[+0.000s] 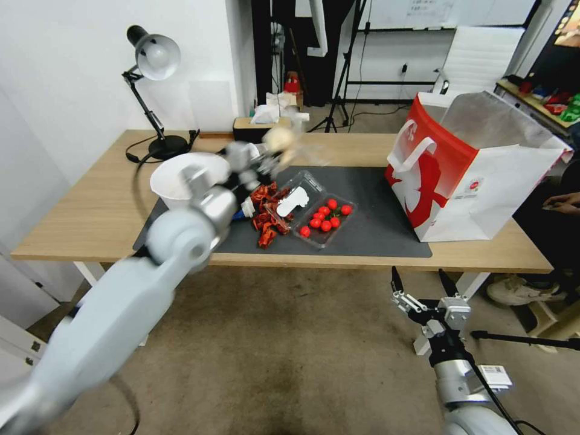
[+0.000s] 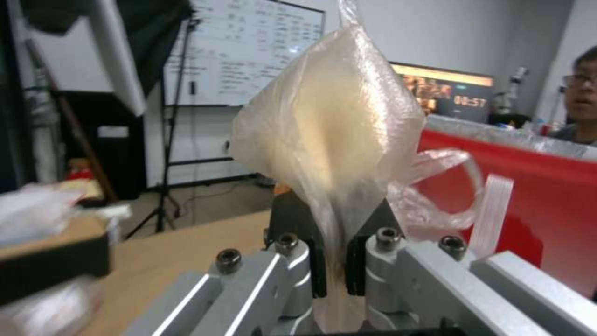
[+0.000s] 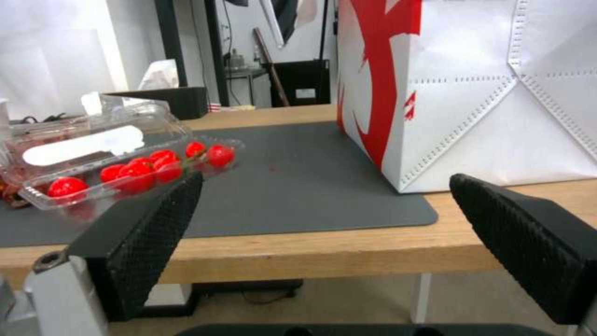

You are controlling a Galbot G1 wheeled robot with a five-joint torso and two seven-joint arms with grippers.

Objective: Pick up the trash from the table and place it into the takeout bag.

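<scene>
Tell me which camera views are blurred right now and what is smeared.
Head view: the left gripper and its clear plastic bag with beige lump are motion-smeared, while the red-and-white paper takeout bag and the open right gripper below the table edge stay sharp. Left wrist view: the plastic bag is soft, background blurred. Right wrist view: crisp.

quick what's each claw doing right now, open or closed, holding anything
Left claw: closed on the clear plastic bag with beige lump, lifted above the table.
Right claw: open, holding nothing, below the table's front edge.
</scene>
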